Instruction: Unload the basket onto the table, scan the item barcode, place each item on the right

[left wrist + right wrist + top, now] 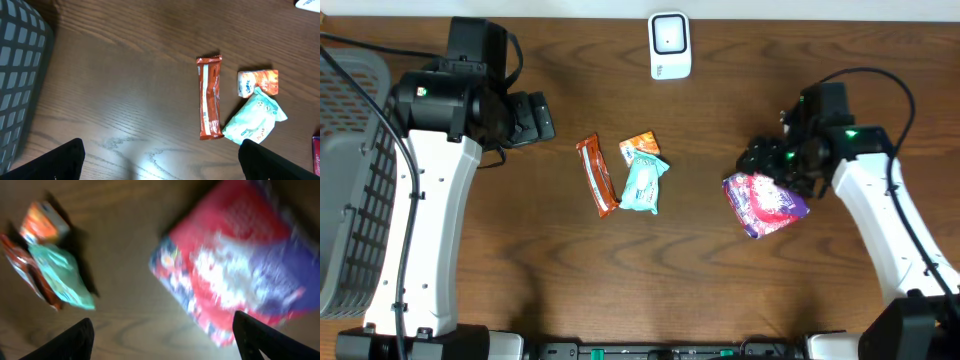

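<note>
Right tool [162,340] wide and empty over the bag [765,203], which lies on the surface [620,290] well apart from the scanner [670,45], left tool [165,162] likewise wide; recommend gripping one bag edge, keeping the barcode, not seen here, uncovered toward the scanner.

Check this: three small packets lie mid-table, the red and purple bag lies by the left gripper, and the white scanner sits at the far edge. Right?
Not quite. The overhead view shows the red and purple bag beside the right gripper, not the left. The rest stands: the brown bar, orange packet and teal packet lie mid-table, and the white scanner sits at the far edge.
</note>
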You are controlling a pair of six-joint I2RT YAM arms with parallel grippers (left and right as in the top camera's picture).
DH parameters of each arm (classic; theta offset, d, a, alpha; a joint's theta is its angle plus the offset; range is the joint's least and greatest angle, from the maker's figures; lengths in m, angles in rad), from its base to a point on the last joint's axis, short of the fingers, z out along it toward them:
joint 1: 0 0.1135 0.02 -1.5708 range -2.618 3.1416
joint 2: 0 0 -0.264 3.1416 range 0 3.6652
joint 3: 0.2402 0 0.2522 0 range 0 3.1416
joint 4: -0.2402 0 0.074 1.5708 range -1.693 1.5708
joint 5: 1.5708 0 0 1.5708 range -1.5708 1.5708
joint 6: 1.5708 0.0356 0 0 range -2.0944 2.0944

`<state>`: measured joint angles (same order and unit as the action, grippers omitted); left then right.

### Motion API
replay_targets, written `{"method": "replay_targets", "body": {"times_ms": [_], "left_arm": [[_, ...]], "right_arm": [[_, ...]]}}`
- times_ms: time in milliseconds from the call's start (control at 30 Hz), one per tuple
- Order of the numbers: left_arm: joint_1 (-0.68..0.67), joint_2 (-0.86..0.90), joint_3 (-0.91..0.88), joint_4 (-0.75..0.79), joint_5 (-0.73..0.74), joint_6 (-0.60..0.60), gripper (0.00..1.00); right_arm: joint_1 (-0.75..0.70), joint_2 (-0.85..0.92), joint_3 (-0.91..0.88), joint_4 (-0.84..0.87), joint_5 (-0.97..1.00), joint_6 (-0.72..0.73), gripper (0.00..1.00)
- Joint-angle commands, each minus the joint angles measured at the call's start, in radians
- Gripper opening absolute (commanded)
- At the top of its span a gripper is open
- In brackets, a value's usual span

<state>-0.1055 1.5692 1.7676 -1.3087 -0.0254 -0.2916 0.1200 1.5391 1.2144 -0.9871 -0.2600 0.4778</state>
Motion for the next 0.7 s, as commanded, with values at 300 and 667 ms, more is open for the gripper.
{"method": "replay_targets", "body": {"times_ms": [300,667], "left_arm": [[0.003,0.007,-0.002,-0.004,-0.001,-0.008,0.97],[0.003,0.007,-0.002,-0.004,-0.001,-0.008,0.98]], "right_arm": [[0.071,0.006,-0.068,-0.299,0.376,0.269,0.33],[0.033,0.006,-0.298,0.033,0.304,0.303,0.37]]}}
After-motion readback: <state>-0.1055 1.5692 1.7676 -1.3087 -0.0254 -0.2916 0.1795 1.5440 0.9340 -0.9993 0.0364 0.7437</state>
